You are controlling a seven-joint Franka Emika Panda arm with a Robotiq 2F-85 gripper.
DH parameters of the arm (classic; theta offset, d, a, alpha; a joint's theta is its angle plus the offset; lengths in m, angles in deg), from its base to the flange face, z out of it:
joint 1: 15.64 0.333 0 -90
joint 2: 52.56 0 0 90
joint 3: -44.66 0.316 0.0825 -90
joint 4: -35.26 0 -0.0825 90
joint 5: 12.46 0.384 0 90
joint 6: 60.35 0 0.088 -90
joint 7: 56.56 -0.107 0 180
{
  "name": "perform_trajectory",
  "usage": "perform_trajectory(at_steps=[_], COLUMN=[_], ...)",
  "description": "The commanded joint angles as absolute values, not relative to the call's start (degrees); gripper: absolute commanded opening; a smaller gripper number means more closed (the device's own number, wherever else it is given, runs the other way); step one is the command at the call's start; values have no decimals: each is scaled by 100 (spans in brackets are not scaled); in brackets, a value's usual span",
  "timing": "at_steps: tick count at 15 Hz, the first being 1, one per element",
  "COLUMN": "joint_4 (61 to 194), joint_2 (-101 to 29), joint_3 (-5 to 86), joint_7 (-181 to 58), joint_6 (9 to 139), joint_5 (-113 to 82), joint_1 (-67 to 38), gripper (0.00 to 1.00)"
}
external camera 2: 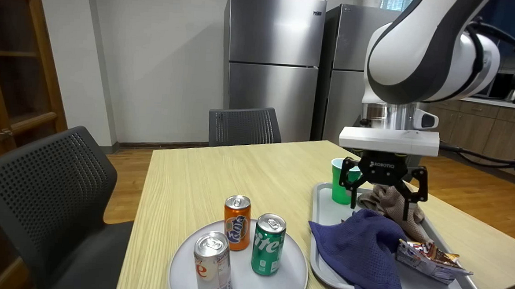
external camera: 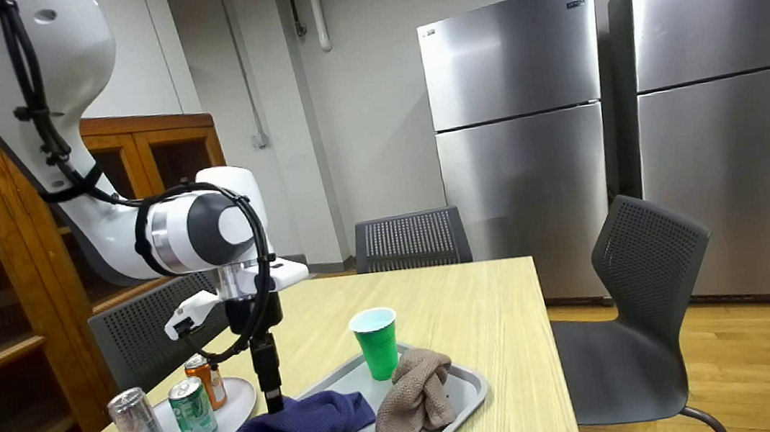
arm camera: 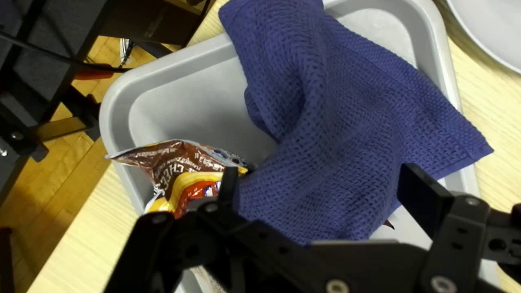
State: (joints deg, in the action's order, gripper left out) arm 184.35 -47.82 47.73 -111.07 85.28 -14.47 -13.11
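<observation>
1. The gripper (external camera 2: 379,210) points downward, its jaws spread wide with nothing held; whether the tips touch the fabric below I cannot tell.
2. The blue cloth (arm camera: 333,122) lies rumpled right under it in the gray tray (arm camera: 195,106), partly draped over the rim. In the wrist view it fills the gap between the fingers. A shallow pinch on its fold could let it slip; pressing too low could jam the tips on the tray floor.
3. The snack packet (arm camera: 179,171) lies just beside the cloth, and one finger overlaps it in the wrist view. With the aim slightly off, that finger could crush the foil or catch it together with the cloth. A dark red tip (arm camera: 389,224) pokes out at the cloth's edge; its source is hidden, so a snag is possible.
4. Farther along the tray, the brown cloth (external camera: 412,394) is bunched beside the upright green cup (external camera: 380,350). Fabric dragged against it could tip the cup, which looks light.
5. Beside the tray, the round plate (external camera 2: 293,269) carries an orange can (external camera 2: 237,227), a green can (external camera 2: 268,248) and a pale can (external camera 2: 213,265). A low sideways sweep could topple them.
6. Well apart stand a dark chair (external camera: 413,242) and a steel refrigerator (external camera: 526,185).
</observation>
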Motion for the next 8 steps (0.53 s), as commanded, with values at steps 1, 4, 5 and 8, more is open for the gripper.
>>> perform_trajectory(at_steps=[1,4,5,8], joint_4=[18431,18409,18402,18373], joint_2=[-4503,-4290,-4228,-4026], joint_3=[4662,4597,4586,4498], joint_7=[-11599,-11861,-11893,-12138], joint_6=[8720,8723,8720,8748], joint_5=[-1545,-1545,-1504,-1548], joint_1=[-1167,-1059,-1032,-923], gripper=[100,100,100,100])
